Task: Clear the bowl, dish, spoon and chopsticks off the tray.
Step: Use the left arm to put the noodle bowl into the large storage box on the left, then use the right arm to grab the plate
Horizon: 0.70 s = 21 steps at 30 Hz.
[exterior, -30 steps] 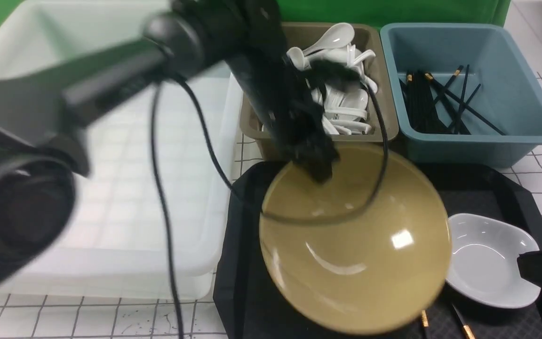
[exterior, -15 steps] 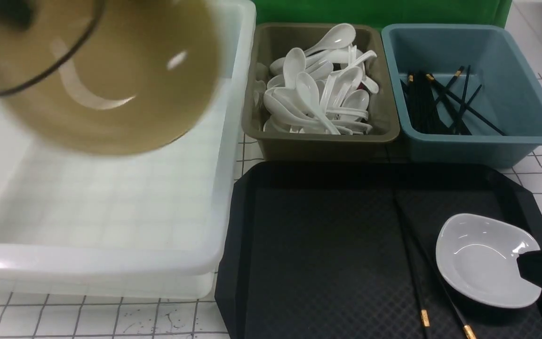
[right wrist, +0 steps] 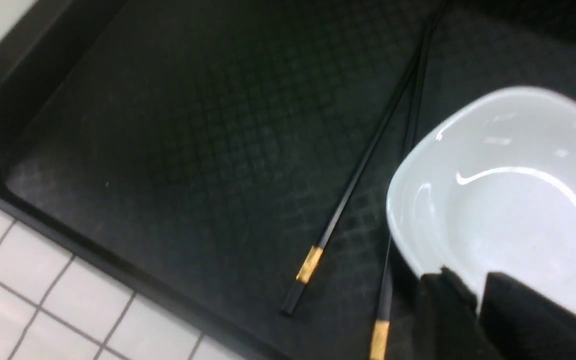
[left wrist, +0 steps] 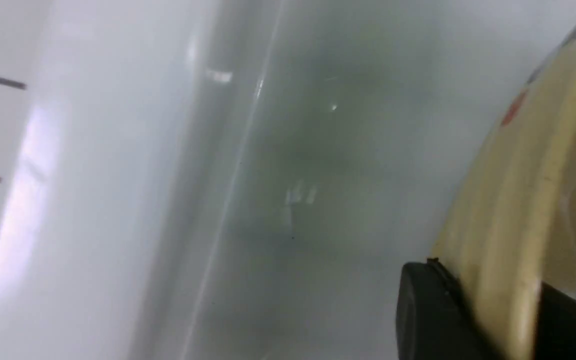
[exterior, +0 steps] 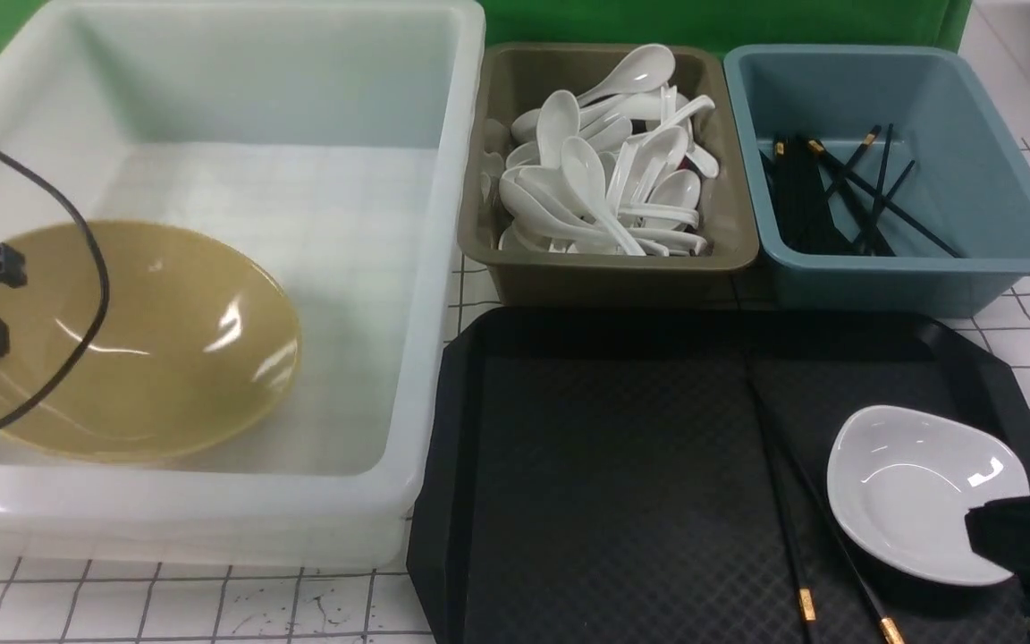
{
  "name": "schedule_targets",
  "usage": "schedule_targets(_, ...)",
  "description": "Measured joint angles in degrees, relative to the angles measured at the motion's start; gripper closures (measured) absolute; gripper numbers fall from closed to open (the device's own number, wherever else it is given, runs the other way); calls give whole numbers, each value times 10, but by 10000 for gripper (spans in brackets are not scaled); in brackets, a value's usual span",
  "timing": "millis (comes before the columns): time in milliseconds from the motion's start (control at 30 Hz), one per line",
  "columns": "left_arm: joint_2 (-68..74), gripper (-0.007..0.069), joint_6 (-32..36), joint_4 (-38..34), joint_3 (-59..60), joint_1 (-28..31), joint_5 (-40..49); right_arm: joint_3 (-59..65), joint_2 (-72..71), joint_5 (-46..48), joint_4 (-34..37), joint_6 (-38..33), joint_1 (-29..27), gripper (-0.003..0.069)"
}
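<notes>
The wide, glossy mustard-yellow round bowl [exterior: 148, 340] was seen tilted inside the large translucent white plastic tub [exterior: 457, 268] on the left of the white-tiled bench [exterior: 166, 608], off the tray. Its rim was clamped between the black fingers of the left hand [left wrist: 498, 317]. Small red and dark marks [left wrist: 513, 107] on its outer wall were too blurred to be read.

The small, shallow, rounded-square white dish [exterior: 913, 487] lay at the near right of the black rectangular tray [exterior: 604, 465], whose surface was diamond-textured and whose corners were cut. The dish's near rim was below the partly open right hand, not gripped by it. The thin black chopsticks with gold bands [exterior: 785, 519] lay on the tray just left of the dish, one passing under its edge.

Beyond the tray, an olive tub [exterior: 604, 277] was heaped with glossy white soup spoons [exterior: 604, 179], and a blue tub [exterior: 882, 282] to its right held loose black chopsticks [exterior: 819, 206].
</notes>
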Motion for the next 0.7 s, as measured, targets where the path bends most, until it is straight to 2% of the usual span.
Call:
schedule_targets(67,-1,433,-20,20,0,0,-1,0,13,0,1,2,0,410)
schedule_targets(100,-1,424,-20,23,-1,0,-1,0,13,0,1,2,0,402)
schedule_targets(133,-4,333,-54,57,-9,0,5,0,27,0,1,4,0,333)
schedule_targets(233,-14,230,-103,96,-36,0,14,-1,42,2,0,15,0,248)
schedule_targets(333,-31,178,-139,105,-66,0,31,-15,59,13,-25,46,0,209)
schedule_targets(433,-39,202,-137,67,-75,-10,40,-29,77,17,-50,73,0,198)
schedule_targets(533,-20,319,-105,19,-64,-44,37,-35,101,17,-59,85,0,200)
schedule_targets(567,-2,386,-104,10,-57,-55,31,-35,108,16,-61,88,0,204)
schedule_targets(700,56,525,-121,30,-46,-67,25,-35,125,17,-73,102,0,230)
